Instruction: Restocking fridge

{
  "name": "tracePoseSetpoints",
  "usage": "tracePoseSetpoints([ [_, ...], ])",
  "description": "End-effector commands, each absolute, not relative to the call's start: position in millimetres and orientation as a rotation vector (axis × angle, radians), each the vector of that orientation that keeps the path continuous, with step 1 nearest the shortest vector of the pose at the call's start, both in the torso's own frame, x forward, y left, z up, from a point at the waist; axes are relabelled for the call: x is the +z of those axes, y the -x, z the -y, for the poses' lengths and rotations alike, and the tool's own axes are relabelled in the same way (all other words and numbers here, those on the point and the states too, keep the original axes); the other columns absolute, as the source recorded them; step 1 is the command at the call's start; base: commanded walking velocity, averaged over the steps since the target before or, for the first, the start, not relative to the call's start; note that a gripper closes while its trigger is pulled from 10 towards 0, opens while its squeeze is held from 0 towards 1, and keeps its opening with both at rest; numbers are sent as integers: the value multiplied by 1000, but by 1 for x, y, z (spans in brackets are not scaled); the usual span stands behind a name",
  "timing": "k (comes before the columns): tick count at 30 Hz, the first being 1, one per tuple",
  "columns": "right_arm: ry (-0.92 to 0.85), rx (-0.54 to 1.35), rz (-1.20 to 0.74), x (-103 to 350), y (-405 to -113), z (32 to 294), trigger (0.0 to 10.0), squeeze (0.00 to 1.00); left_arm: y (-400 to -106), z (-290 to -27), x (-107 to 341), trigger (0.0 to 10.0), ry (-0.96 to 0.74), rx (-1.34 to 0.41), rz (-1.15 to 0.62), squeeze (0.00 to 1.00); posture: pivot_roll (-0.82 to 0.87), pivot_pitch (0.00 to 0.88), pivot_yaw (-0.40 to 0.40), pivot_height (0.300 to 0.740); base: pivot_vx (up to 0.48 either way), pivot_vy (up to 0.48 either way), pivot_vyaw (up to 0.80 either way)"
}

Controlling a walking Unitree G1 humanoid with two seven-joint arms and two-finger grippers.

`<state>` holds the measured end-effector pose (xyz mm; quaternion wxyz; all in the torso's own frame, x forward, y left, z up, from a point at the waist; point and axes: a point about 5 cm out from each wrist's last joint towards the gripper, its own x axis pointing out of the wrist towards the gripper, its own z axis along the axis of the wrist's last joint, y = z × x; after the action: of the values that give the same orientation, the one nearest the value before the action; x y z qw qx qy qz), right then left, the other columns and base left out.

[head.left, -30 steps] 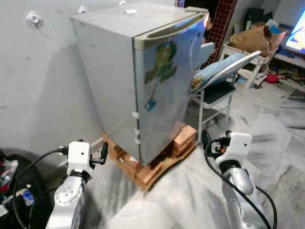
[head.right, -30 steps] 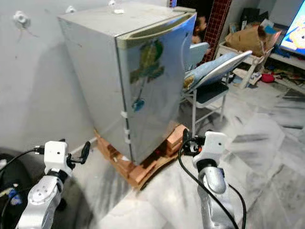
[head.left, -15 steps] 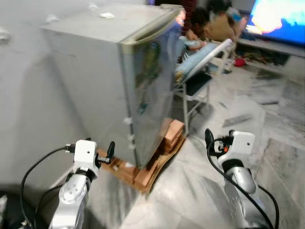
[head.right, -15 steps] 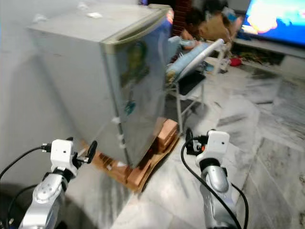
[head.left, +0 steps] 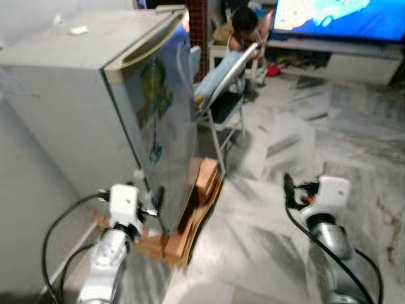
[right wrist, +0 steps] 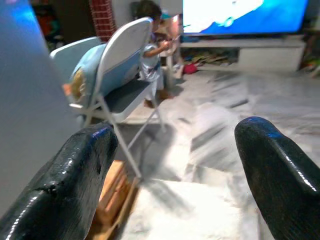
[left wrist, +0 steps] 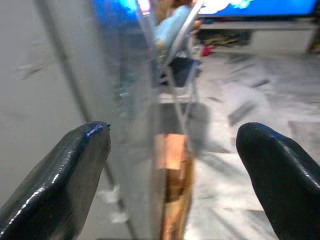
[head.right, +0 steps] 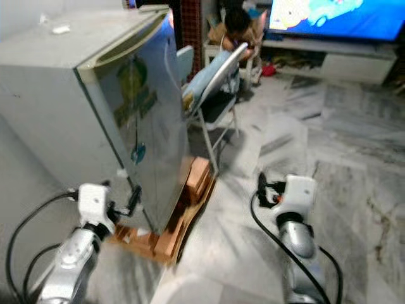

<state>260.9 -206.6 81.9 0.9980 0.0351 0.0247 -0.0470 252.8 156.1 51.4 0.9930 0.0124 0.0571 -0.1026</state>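
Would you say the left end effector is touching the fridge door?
Cannot tell. In the left eye view the left end effector overlaps the fridge door's lower corner; motion blur hides any contact or gap.

The whole scene is motion-blurred. The fridge (head.left: 107, 107) is shut, so its inside is hidden, and its left side runs off the head view's edge. The stickers (head.left: 154, 95) on its door are too smeared to read. The wooden blocks (head.left: 190, 215) under it are partly covered by the fridge body. A person (head.right: 239, 30) beyond the folding chair (head.left: 221, 88) is partly hidden by the chair back. The screen (head.left: 342, 16) is cut by the top edge. In the left wrist view the fridge door edge (left wrist: 135, 125) is a blur between the 2 fingers (left wrist: 55, 190).
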Motion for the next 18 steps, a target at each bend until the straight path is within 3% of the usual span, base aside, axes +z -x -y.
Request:
tracePoseSetpoints([
  [1,-86,-66,-36,84,-264,196,10000,0,-253,-167,53,10000,-43,-182,-113,0,-14,0,14,740,379,0,0],
  [8,-79,-68,-36,85,-264,196,10000,0,-254,-166,52,10000,-42,-183,-115,0,-17,0,13,740,353,0,0],
  [18,-77,-71,-45,83,-263,196,10000,0,-254,-170,50,10000,-55,-153,-126,0,-19,0,13,740,0,0,-80],
])
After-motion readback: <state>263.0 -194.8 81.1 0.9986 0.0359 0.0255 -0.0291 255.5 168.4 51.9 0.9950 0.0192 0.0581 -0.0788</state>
